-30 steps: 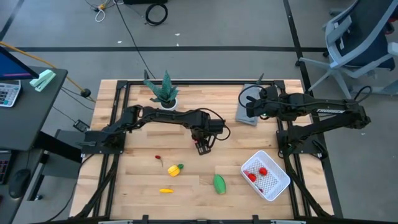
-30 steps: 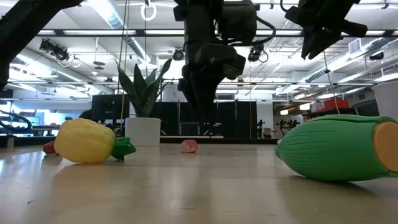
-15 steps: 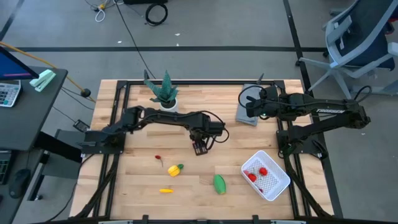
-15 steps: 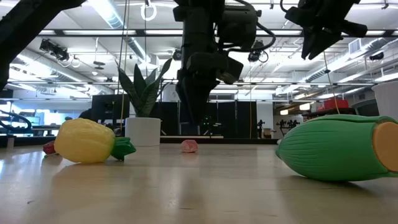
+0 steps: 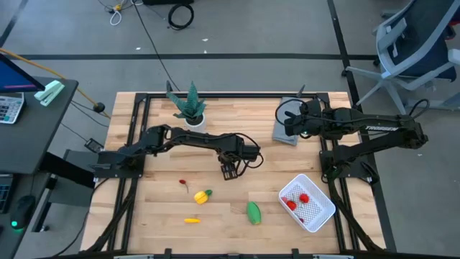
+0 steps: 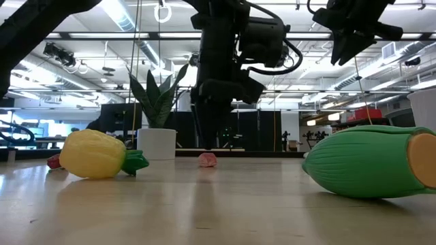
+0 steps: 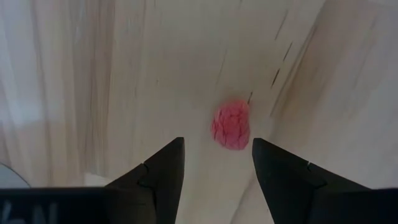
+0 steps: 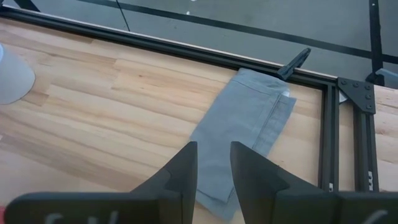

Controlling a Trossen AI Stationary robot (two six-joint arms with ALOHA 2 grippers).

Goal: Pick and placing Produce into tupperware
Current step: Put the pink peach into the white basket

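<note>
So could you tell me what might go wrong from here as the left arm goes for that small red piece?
The red piece sits off-centre, nearer one finger of the open left gripper, so closing may nudge it aside. It is tiny and rounded, so it could roll or slip. The carry to the tupperware crosses open table, where a weak pinch could drop it.

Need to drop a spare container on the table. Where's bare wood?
Bare: far centre between potted plant and grey cloth; near-left corner by the thin yellow-orange piece. Crowded: middle under the left gripper, and the near right around the tupperware.
</note>
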